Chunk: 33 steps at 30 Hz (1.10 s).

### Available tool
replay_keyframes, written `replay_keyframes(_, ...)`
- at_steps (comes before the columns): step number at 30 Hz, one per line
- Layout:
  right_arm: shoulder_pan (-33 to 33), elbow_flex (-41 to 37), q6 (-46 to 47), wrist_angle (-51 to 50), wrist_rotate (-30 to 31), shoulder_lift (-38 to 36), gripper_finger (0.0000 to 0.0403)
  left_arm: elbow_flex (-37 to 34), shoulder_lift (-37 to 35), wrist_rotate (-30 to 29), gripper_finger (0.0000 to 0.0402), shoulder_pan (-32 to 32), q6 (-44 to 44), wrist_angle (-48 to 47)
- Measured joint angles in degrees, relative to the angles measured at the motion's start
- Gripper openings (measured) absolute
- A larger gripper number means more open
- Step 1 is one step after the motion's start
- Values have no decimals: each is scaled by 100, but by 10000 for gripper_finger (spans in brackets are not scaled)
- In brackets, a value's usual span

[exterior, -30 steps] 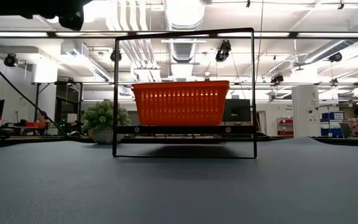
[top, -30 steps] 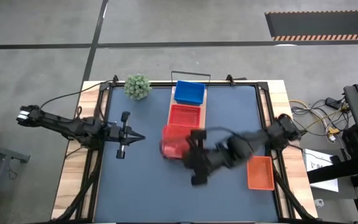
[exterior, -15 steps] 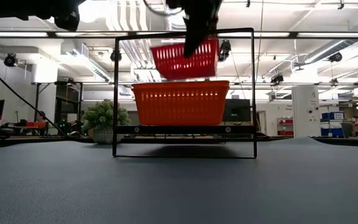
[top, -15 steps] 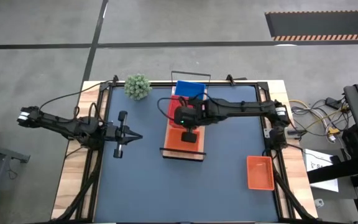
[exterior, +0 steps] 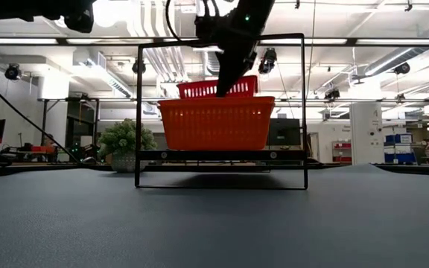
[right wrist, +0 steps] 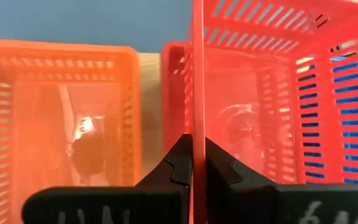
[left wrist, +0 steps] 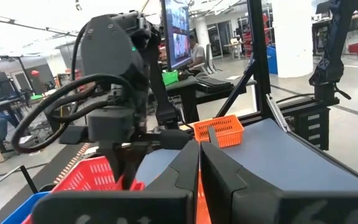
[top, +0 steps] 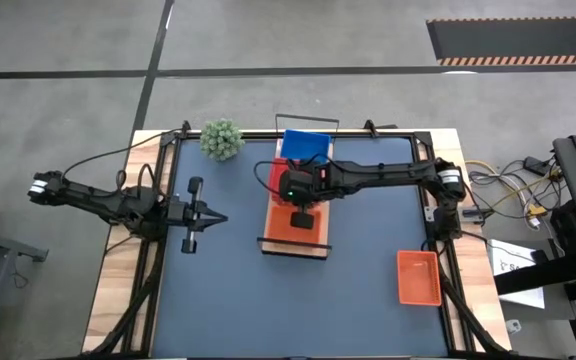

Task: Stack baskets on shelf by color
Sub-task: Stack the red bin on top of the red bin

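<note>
The right gripper (top: 290, 192) is over the middle of the shelf (top: 296, 249). Its fingers (right wrist: 178, 163) are pinched tight on the thin side wall of a red basket (right wrist: 263, 106). In the right wrist view, this red basket sits down inside another red one, and an orange basket (right wrist: 55, 118) stands just beside it with a strip of light wood between them. Blue shows through the holes of the far red wall.

From above, the shelf is a long light plank on the dark blue mat (top: 368, 280). A blue basket (top: 305, 148) sits at its far end, the red ones come next, and the orange basket (top: 286, 226) is at the near end. Another orange basket (top: 419, 277) lies alone on the mat, well apart, near the right edge.

In the low view, the red basket (exterior: 199, 88) peeks up behind the orange one (exterior: 216, 123), inside the black wire rail (exterior: 138, 112).

The left gripper (top: 215, 217) waits on the left side of the mat, clenched shut with nothing in it. A fuzzy green plant ball (top: 222, 139) sits near the far left corner.
</note>
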Motion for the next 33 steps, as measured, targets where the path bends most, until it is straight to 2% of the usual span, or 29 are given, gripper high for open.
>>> replay_keyframes(11,-137,-67,-45,133,-347,10,8,0,0,0,0,0,-21,-4)
replay_keyframes(28,-139,-289,-3,180,-351,10,9,0,0,0,0,0,-26,-6)
replay_keyframes(33,-142,-292,-2,178,-434,10,32,0,0,0,0,0,-26,-6)
